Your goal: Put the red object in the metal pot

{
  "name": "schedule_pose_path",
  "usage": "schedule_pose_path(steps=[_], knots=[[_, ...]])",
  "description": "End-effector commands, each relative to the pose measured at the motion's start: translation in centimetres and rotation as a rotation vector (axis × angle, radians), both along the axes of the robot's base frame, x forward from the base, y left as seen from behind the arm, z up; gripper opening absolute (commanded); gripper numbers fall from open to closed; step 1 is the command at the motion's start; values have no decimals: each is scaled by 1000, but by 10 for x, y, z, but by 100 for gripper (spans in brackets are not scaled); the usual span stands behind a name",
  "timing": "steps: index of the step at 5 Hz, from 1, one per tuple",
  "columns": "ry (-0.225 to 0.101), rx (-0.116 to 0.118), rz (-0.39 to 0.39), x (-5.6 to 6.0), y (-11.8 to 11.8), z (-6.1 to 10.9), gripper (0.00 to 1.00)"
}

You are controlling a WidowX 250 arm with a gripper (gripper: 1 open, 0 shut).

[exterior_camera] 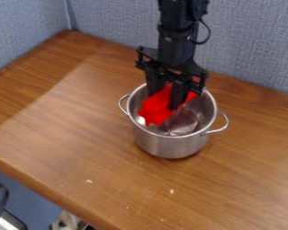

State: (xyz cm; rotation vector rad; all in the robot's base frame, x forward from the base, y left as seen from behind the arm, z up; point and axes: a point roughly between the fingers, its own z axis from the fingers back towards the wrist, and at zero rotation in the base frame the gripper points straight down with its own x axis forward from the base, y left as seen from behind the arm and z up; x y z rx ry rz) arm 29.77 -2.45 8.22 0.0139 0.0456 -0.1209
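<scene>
Here the wooden bench (pixel 62 99) carries the metal pot (pixel 173 135) near its middle. Inside the pot, the red object (pixel 158 106) leans tilted, gripped between the black fingers (pixel 183 92) reaching straight down from above.

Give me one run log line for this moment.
gripper: shut on red object | red object: tilted, inside metal pot, not released | pot: on wooden table

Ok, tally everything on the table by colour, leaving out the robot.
Red: 1, the red object, inside the pot between the gripper fingers.
Silver: 1, the metal pot.
Total: 2
</scene>
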Motion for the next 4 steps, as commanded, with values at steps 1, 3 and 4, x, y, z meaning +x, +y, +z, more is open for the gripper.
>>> schedule_pose_path(steps=[1, 3, 4], knots=[[-36, 3, -9, 10, -4, 10, 0], [-21, 4, -7, 12, -5, 7, 0], [-16, 3, -5, 14, -5, 6, 0]])
